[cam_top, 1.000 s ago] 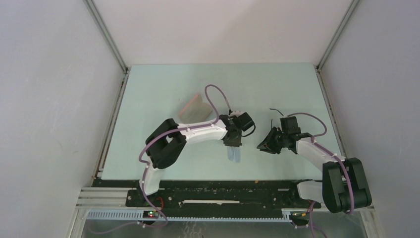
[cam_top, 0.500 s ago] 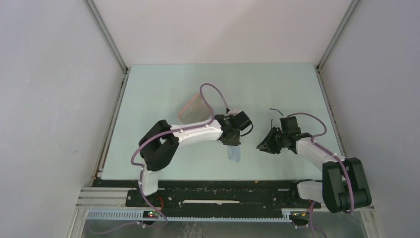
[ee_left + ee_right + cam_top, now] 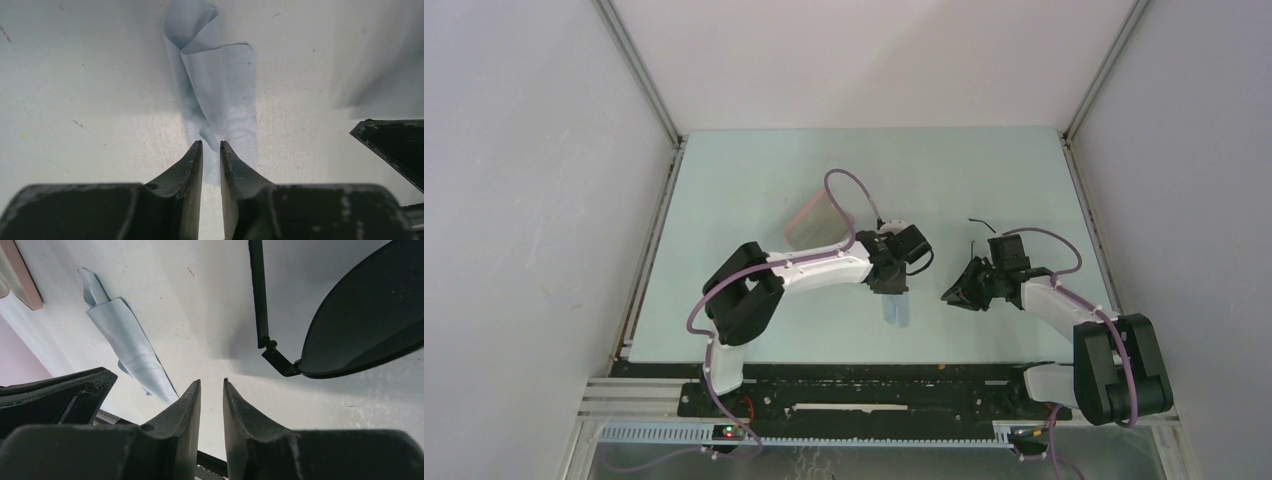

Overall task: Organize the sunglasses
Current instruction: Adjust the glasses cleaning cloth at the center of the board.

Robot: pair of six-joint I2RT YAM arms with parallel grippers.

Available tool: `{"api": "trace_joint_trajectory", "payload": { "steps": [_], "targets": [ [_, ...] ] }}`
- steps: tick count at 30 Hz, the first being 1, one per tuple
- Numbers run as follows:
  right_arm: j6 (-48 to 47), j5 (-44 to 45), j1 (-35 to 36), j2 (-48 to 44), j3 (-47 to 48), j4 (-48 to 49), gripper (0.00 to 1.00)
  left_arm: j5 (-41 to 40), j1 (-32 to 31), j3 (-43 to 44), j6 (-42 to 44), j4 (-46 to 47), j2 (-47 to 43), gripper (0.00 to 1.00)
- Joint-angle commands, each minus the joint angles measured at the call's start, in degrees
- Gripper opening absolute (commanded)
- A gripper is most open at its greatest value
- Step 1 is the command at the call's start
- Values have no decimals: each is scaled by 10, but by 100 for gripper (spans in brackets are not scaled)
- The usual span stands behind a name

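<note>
Both pairs of jaws stand only a slit apart with nothing between them. The left gripper (image 3: 211, 145) has its tips over the near end of the cloth. The right gripper (image 3: 211, 382) points at bare table (image 3: 984, 165) just beside the sunglasses.

The case (image 3: 816, 218) lies left of centre, beyond the left arm (image 3: 814, 268). It looks to be open, though that is hard to tell. The sunglasses (image 3: 360, 325) are on the right half, well apart from the case. One lens sits just ahead and to the right of the right fingertips, and one temple is unfolded and stretches away. The cloth (image 3: 220, 85) lies folded flat under the left gripper.

The step, I judge, is taking up the sunglasses for the case. The right jaws need to widen first, then shift right and close on the frame by the hinge. The lens is a poor place to grip, since it would likely smear and slip. The unfolded temple will probably need folding before the pair fits. The left gripper should hold off, or clear the cloth, so the path to the case is free.
</note>
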Motion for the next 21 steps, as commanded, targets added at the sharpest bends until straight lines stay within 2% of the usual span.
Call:
{"api": "trace_joint_trajectory", "payload": {
  "steps": [1,12,21],
  "targets": [
    [-1,-4,4,5,3,14,31,-9,9,-25,-29,2,-13,23],
    [-2,-5,5,8,3,16,30,50,29,-86,-53,79,-30,20],
    [-2,-2,5,11,3,17,30,50,29,-113,-61,112,-60,19]
  ]
}}
